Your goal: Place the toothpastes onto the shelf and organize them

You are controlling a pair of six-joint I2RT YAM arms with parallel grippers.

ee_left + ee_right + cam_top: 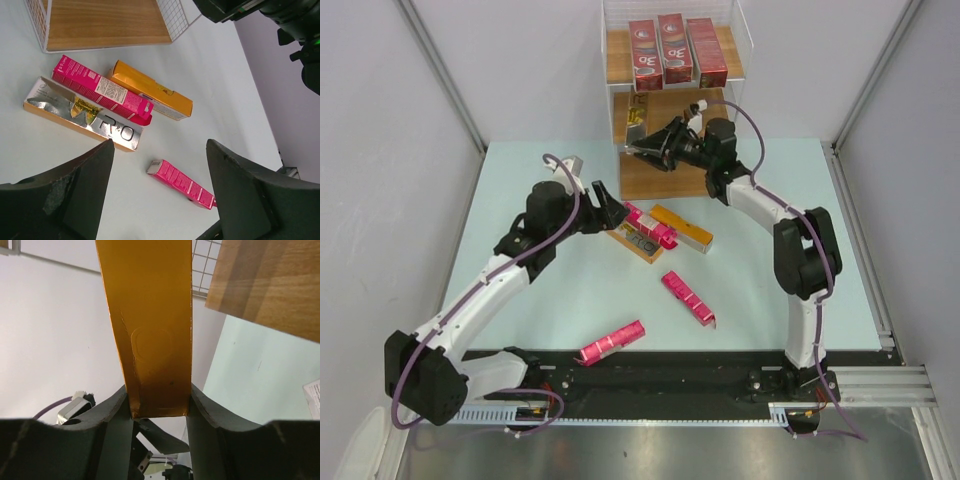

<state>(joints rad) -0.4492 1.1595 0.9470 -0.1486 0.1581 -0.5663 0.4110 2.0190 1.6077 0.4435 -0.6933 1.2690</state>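
Observation:
Three dark red toothpastes (667,50) stand on the top board of the shelf (720,45). My right gripper (650,150) is at the shelf's middle board, shut on an orange carton (150,315) clamped between its fingers (112,430). My left gripper (615,208) hangs open over the table, nothing between its fingers (75,200). In front of it lie a silver and orange carton (85,114), a pink carton (100,89) across it, and an orange carton (150,90). A smaller pink carton (182,183) lies on the table below the left gripper (160,150).
Another pink carton (612,342) lies near the front rail (700,375). The shelf's lowest board (105,22) is just beyond the pile. The right arm (800,250) arches over the table's right side. Grey walls enclose the table.

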